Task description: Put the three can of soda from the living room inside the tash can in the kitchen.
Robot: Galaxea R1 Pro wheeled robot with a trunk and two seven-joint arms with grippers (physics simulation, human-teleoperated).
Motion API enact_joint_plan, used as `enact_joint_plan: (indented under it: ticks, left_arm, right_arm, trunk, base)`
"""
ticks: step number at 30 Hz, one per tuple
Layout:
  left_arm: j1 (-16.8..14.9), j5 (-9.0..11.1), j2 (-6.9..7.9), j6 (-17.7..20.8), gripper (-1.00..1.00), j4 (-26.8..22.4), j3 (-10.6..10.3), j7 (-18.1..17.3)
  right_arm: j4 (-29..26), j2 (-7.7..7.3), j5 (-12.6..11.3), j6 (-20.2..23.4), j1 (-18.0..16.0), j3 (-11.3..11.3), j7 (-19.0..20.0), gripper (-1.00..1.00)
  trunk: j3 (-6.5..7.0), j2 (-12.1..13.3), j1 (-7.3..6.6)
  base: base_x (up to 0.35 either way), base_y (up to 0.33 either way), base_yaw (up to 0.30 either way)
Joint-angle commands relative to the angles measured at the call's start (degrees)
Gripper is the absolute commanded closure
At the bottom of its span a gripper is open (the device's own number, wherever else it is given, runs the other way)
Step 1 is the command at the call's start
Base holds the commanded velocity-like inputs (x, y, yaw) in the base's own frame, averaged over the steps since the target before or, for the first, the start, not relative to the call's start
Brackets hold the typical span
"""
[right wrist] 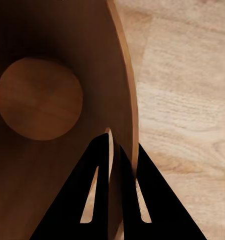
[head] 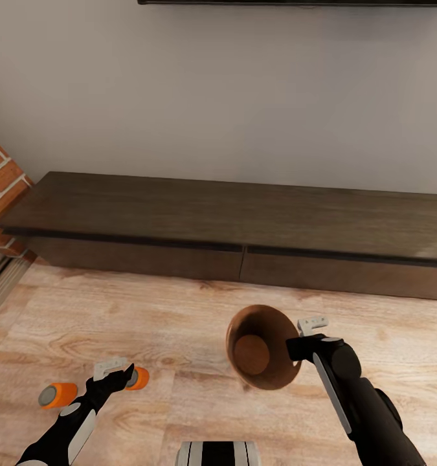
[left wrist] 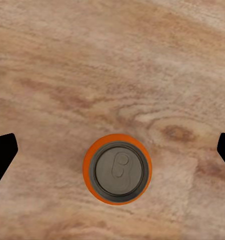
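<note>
Nearby, low cabinet (head: 244, 226) stands beyond trash can (head: 260, 346) and orange cans (head: 57, 395)

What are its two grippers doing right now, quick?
Left gripper: open, hovering over an upright orange soda can on the wood floor, not touching it.
Right gripper: closed on the rim of the brown trash can.

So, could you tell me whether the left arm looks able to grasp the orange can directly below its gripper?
Probably yes: the left gripper hangs open over the upright orange can, nothing between them.
</note>
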Motion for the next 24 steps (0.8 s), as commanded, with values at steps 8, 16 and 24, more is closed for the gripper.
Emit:
enact_joint_plan:
  ticks: [8,16,24]
  left_arm:
    - [-0.01,0.00,-0.01,0.00,-1.00,0.00,0.00,-0.03]
    - [-0.01,0.00,-0.02,0.00,-1.00,0.00,0.00,-0.03]
    - [-0.01,0.00,-0.01,0.00,-1.00,0.00,0.00,-0.03]
  right_arm:
    - [0.15,-0.18,-1.70,-0.06,-1.30,-0.04,0.41,1.00]
    - [0.16,-0.17,-1.75,-0.06,-1.40,-0.03,0.41,1.00]
    - [0.16,-0.14,-1.78,-0.06,-1.41,-0.03,0.41,1.00]
  trunk:
    - [-0.54,-1.20,0.66]
    - [-1.98,-4.41,2.41]
    - [-3.41,-7.62,4.17]
  base:
    - [0.000,0.000,0.000]
    - [0.000,0.000,0.000]
    - [0.000,0.000,0.000]
